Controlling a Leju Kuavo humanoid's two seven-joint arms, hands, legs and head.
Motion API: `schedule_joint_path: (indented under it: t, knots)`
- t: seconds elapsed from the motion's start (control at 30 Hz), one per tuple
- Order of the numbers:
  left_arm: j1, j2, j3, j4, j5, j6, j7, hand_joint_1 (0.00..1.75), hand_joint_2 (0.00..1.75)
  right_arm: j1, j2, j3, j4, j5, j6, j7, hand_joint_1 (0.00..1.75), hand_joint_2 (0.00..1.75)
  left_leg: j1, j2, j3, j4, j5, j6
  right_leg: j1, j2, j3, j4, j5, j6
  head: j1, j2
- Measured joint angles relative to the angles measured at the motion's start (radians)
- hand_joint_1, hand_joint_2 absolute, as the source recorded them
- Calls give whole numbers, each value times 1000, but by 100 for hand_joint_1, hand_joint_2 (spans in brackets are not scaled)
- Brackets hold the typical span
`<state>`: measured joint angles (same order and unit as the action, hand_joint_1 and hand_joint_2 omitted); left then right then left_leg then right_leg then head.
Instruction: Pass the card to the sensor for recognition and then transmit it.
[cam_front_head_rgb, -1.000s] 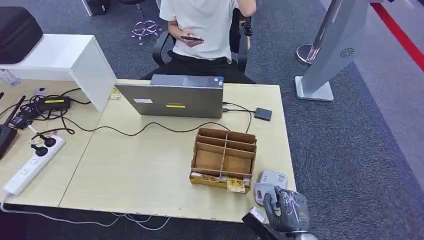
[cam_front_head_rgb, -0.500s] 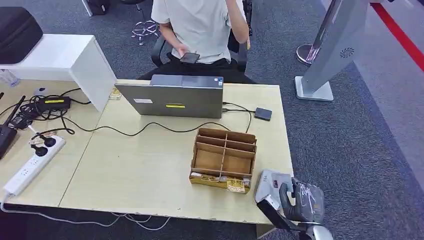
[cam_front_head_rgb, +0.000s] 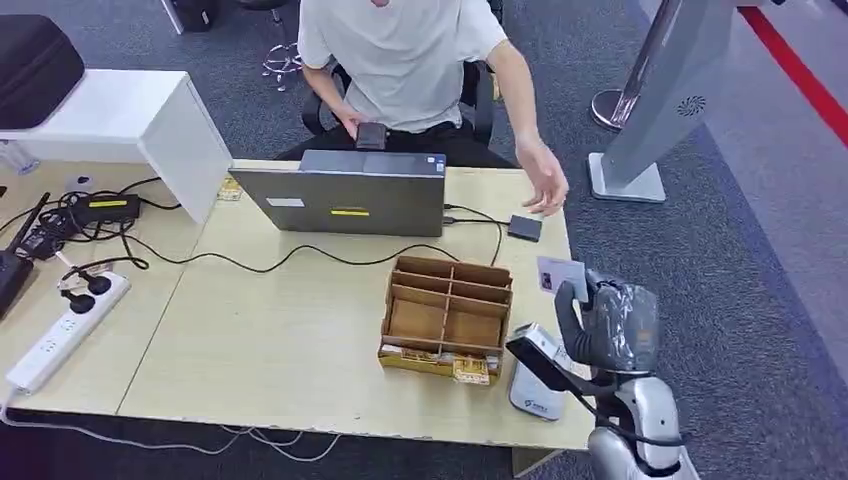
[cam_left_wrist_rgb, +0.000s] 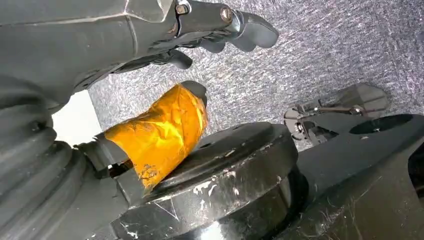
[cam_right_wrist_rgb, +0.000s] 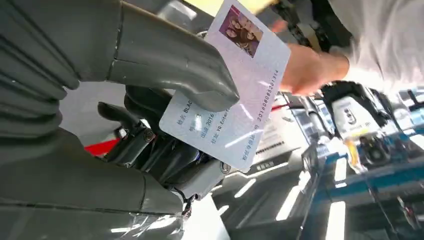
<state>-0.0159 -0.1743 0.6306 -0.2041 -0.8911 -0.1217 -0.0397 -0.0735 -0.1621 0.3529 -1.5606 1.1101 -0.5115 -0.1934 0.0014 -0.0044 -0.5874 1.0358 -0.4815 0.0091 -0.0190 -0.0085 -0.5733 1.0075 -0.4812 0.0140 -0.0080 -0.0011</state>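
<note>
Now that our right hand (cam_front_head_rgb: 606, 322), pinching the card (cam_front_head_rgb: 560, 273), has risen from the bench (cam_front_head_rgb: 300, 340) edge, we judge handover to the person's hand (cam_front_head_rgb: 545, 185) next.

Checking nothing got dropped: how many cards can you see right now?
1: the card is pinched in the right hand, raised above the table's right edge. More may be hidden in the wooden organizer.

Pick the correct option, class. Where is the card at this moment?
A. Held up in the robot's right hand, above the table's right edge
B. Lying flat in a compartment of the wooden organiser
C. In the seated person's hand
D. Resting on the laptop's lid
A: the right hand pinches the card between thumb and fingers, raised off the table.
</note>
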Motion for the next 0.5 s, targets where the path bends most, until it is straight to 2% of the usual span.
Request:
schedule_joint_path:
  t: [0.13,0.23,0.3,0.5]
  knots:
    - [0,3,0,0,-19,-12,-8,0,175,-63,21,21,2,1,18,15,175,175,0,1,-1,0,0,0,0,1,0,1,0,0,0,0]
    - [-3,10,0,0,-47,-30,-19,0,175,-193,50,48,57,14,55,70,175,175,0,6,0,-1,1,-1,0,6,-1,2,2,-2,0,0]
    - [-5,15,-1,0,-71,-47,-30,0,175,-308,95,70,165,24,88,133,175,175,0,7,1,-1,2,-3,0,7,-2,2,3,-3,0,0]
    - [-7,28,-19,0,-119,-66,-42,0,175,-565,194,90,473,44,93,221,175,175,1,5,0,-1,5,-4,1,5,-2,3,3,-3,0,0]
